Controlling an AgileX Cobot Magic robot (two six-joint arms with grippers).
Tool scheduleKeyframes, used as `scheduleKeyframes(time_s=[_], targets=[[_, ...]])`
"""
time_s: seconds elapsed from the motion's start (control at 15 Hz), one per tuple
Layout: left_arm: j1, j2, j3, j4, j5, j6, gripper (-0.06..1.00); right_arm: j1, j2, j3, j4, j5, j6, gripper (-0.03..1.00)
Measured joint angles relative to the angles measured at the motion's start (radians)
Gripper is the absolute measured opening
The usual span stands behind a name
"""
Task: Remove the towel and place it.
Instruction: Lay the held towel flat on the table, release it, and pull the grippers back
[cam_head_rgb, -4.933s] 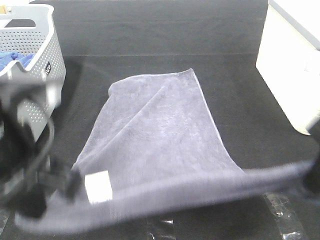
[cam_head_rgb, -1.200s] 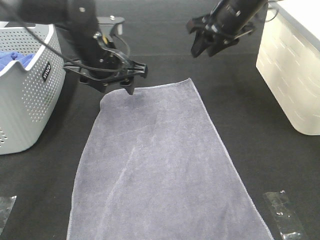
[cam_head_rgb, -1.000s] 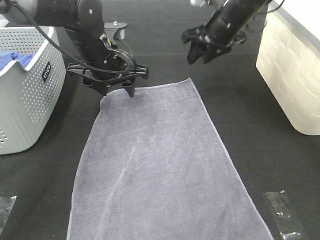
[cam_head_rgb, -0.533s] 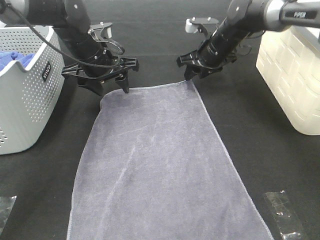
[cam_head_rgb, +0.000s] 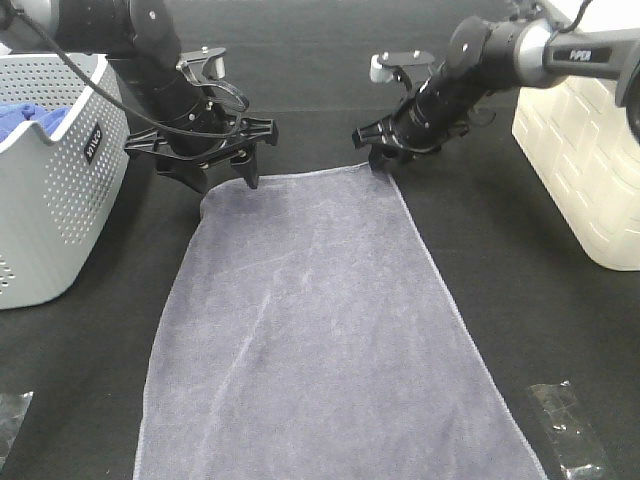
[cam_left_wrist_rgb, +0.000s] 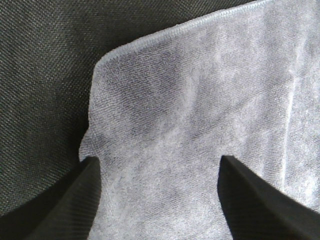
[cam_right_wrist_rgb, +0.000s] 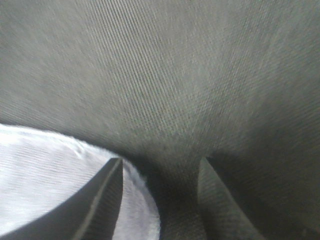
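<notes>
I am seeing the towel (cam_head_rgb: 320, 330) lying spread flat on the black table (cam_head_rgb: 540, 300), its far short hem lying between the two arms. The left end effector (cam_head_rgb: 224, 182) is sitting over the far left corner, released, jaws standing wide with cloth showing between them and nothing gripped; I cannot tell whether the tips are touching. The right end effector (cam_head_rgb: 383, 158) is sitting low at the far right corner, also released, one finger (cam_right_wrist_rgb: 100, 200) lying over the towel's edge, the other over bare table. A grey basket (cam_head_rgb: 60, 200) holding a blue cloth (cam_head_rgb: 30, 118) is standing at the left, a white bin (cam_head_rgb: 590, 150) at the right
</notes>
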Motion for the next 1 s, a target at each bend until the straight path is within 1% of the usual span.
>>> scheduleKeyframes(time_s=[0.13, 0.2, 0.33, 0.53, 0.6, 0.73, 0.8, 0.87, 0.93, 1.0], targets=[[0.0, 0.0, 0.0, 0.0, 0.0, 0.003, 0.64, 0.0, 0.012, -0.004, 0.0, -0.006, -0.003, 0.45], [0.0, 0.0, 0.0, 0.0, 0.0, 0.005, 0.64, 0.0, 0.012, -0.004, 0.0, -0.009, -0.003, 0.41], [0.0, 0.0, 0.0, 0.0, 0.0, 0.008, 0.64, 0.0, 0.013, -0.004, 0.0, -0.009, -0.003, 0.3], [0.0, 0.0, 0.0, 0.0, 0.0, 0.01, 0.64, 0.0, 0.014, -0.005, 0.004, 0.011, -0.004, 0.02], [0.0, 0.0, 0.0, 0.0, 0.0, 0.01, 0.64, 0.0, 0.014, -0.005, 0.007, 0.014, -0.004, 0.0], [0.0, 0.0, 0.0, 0.0, 0.0, 0.01, 0.64, 0.0, 0.014, -0.012, 0.008, 0.023, -0.004, 0.0], [0.0, 0.0, 0.0, 0.0, 0.0, 0.01, 0.64, 0.0, 0.016, -0.028, -0.003, 0.054, -0.003, 0.0], [0.0, 0.0, 0.0, 0.0, 0.0, 0.01, 0.64, 0.0, 0.02, -0.063, -0.042, 0.107, 0.015, 0.0], [0.0, 0.0, 0.0, 0.0, 0.0, 0.01, 0.64, 0.0, 0.02, -0.063, -0.042, 0.107, 0.015, 0.0], [0.0, 0.0, 0.0, 0.0, 0.0, 0.01, 0.64, 0.0, 0.022, -0.093, -0.083, 0.144, 0.047, 0.0]])
